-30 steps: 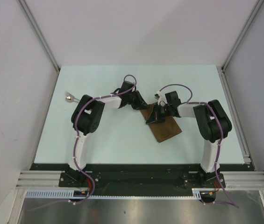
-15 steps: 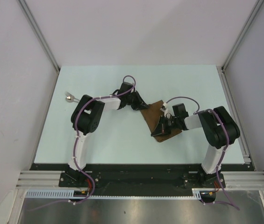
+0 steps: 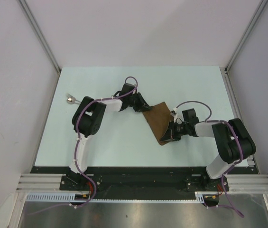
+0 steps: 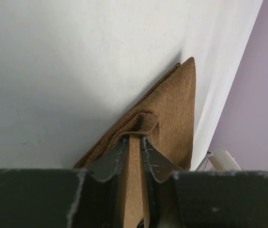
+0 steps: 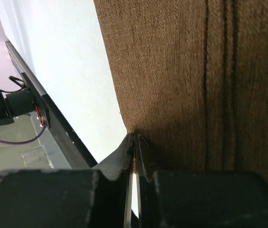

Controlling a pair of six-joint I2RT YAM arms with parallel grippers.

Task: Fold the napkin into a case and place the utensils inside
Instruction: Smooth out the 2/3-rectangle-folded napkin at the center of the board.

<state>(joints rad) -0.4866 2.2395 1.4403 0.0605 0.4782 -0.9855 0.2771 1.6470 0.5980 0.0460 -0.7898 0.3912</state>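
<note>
The brown napkin [image 3: 159, 121] lies folded in the middle of the table, between the two arms. My left gripper [image 3: 144, 109] is shut on its far left corner; in the left wrist view the napkin [image 4: 171, 109] bunches between the jaws of the left gripper [image 4: 134, 138]. My right gripper [image 3: 168, 135] is shut empty and rests on the napkin's near edge, and the right wrist view shows the closed fingertips resting on the cloth [image 5: 181, 80] at its edge. One utensil [image 3: 71, 99] with a shiny round head lies at the table's far left.
The pale table [image 3: 110, 142] is boxed by grey walls and metal rails [image 3: 238, 97]. A black front edge [image 3: 138, 169] runs by the arm bases.
My right gripper has slid over the napkin toward the near right, leaving the napkin in place. The right arm swung outward. The left gripper has kept its hold in place.
</note>
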